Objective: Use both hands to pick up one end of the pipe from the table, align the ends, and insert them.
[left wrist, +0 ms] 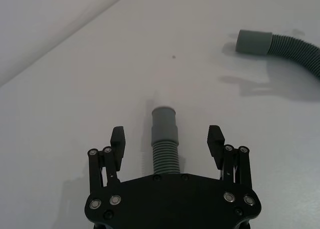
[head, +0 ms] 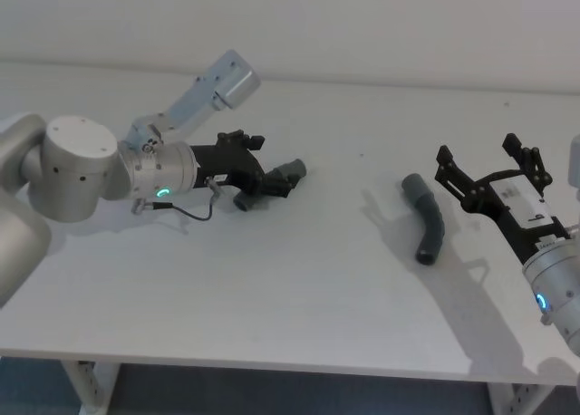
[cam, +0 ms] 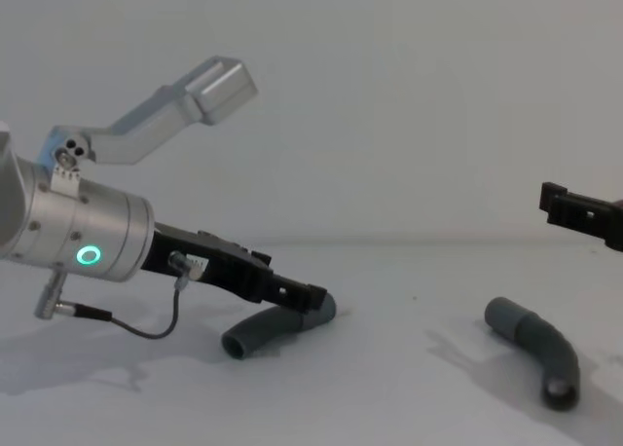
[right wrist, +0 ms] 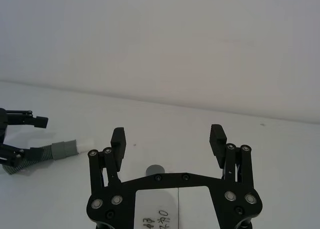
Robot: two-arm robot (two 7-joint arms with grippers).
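Two ribbed dark-grey pipe pieces on the white table (head: pixel 299 315), well apart: left piece (head: pixel 276 178) at centre-left of the head view, right piece (head: pixel 426 217) at centre-right. Look light, springy along the ribbing and firmer at the smooth collar (left wrist: pixel 164 125); probably best taken on the ribs just behind it, leaving the ends free to mate. Left gripper (left wrist: pixel 167 136) low over the left piece, spread wide, fingers (left wrist: pixel 118 139) astride the ribbed neck without touching. Right gripper (head: pixel 478 154) near the right edge, raised, likewise released and empty.

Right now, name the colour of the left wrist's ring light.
Green ring light, clearest in the chest view.
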